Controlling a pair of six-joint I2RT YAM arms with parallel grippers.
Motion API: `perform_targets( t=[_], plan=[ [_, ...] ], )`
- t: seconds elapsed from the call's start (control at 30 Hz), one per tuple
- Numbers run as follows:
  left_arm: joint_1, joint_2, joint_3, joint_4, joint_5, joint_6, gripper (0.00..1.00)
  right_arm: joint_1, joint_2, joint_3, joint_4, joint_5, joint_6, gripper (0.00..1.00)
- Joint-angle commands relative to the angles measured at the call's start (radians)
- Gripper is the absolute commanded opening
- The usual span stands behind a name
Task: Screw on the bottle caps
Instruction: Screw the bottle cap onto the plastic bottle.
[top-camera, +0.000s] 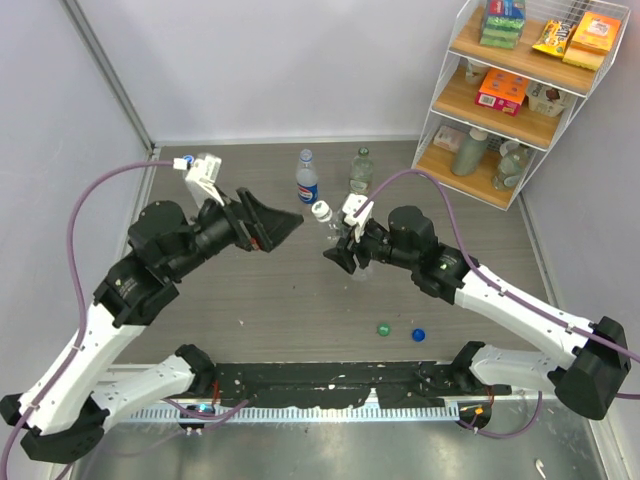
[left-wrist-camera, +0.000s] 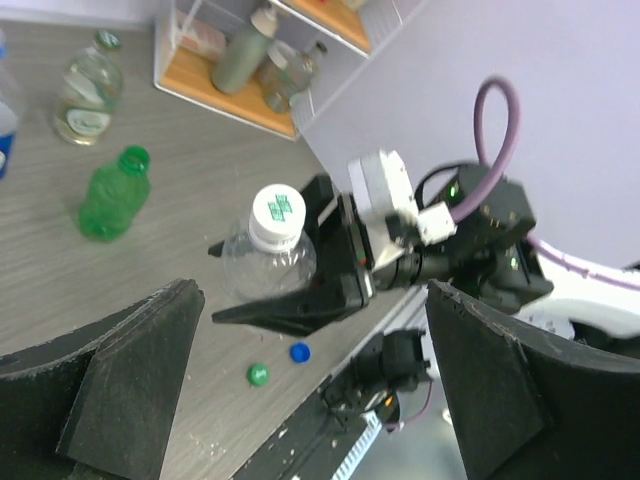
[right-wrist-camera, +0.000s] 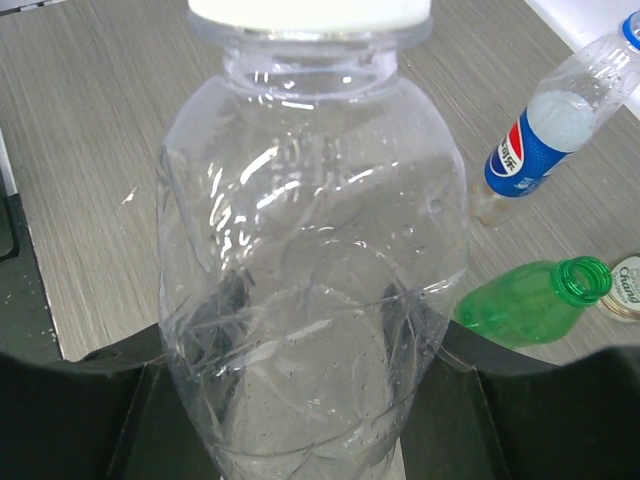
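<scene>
My right gripper (top-camera: 345, 252) (right-wrist-camera: 310, 400) is shut on the plain clear bottle (right-wrist-camera: 310, 250) (left-wrist-camera: 268, 268) and holds it tilted above the table's middle. A white cap (top-camera: 321, 211) (left-wrist-camera: 277, 215) sits on its neck. The left gripper (top-camera: 280, 225) (left-wrist-camera: 320, 400) hangs open just left of that cap, touching nothing. The cola-label bottle (top-camera: 307, 180) (right-wrist-camera: 535, 145) stands behind. A green bottle (left-wrist-camera: 113, 195) (right-wrist-camera: 525, 303) with an open mouth shows in both wrist views. The green cap (top-camera: 383, 327) (left-wrist-camera: 258, 374) and blue cap (top-camera: 418, 335) (left-wrist-camera: 299, 351) lie loose near the front.
A clear bottle with a dark cap (top-camera: 361, 172) (left-wrist-camera: 88, 95) stands at the back beside the cola-label bottle. A white wire shelf (top-camera: 520, 90) with snacks and bottles fills the back right corner. A black rail (top-camera: 330, 385) runs along the near edge.
</scene>
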Motion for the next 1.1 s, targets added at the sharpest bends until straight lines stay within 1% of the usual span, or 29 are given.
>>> perform_targets(
  t=[0.0, 0.1, 0.17, 0.3, 0.33, 0.47, 0.57, 0.67, 0.77, 0.83, 1.07],
  plan=[
    [-0.002, 0.110, 0.152, -0.149, -0.121, -0.034, 0.96, 0.000, -0.008, -0.002, 0.069, 0.054, -0.034, 0.01],
    [-0.002, 0.191, 0.218, -0.219, -0.113, -0.038, 0.95, 0.000, -0.005, -0.022, 0.111, 0.078, -0.046, 0.01],
    [-0.002, 0.227, 0.234, -0.230, -0.110, -0.048, 0.93, 0.000, 0.007, -0.034, 0.157, 0.098, -0.048, 0.01],
    [-0.002, 0.250, 0.242, -0.235, -0.130, -0.072, 0.88, 0.003, 0.021, -0.097, 0.312, 0.123, -0.072, 0.01],
    [-0.003, 0.250, 0.240, -0.232, -0.163, -0.080, 0.88, 0.006, 0.021, -0.112, 0.372, 0.130, -0.081, 0.01],
    [-0.002, 0.245, 0.228, -0.189, -0.161, -0.104, 0.87, 0.007, 0.038, -0.154, 0.463, 0.163, -0.113, 0.01],
    [-0.002, 0.256, 0.232, -0.167, -0.165, -0.109, 0.87, 0.006, 0.048, -0.162, 0.483, 0.164, -0.117, 0.01],
    [-0.002, 0.286, 0.261, -0.181, -0.156, -0.097, 0.82, 0.007, 0.053, -0.168, 0.498, 0.163, -0.109, 0.01],
    [-0.002, 0.326, 0.301, -0.219, -0.154, -0.080, 0.80, 0.007, 0.048, -0.175, 0.509, 0.173, -0.106, 0.01],
    [-0.002, 0.345, 0.312, -0.221, -0.156, -0.075, 0.76, 0.007, 0.048, -0.175, 0.509, 0.150, -0.110, 0.01],
    [-0.002, 0.377, 0.334, -0.212, -0.144, -0.072, 0.76, 0.007, 0.074, -0.163, 0.463, 0.166, -0.127, 0.01]
  ],
)
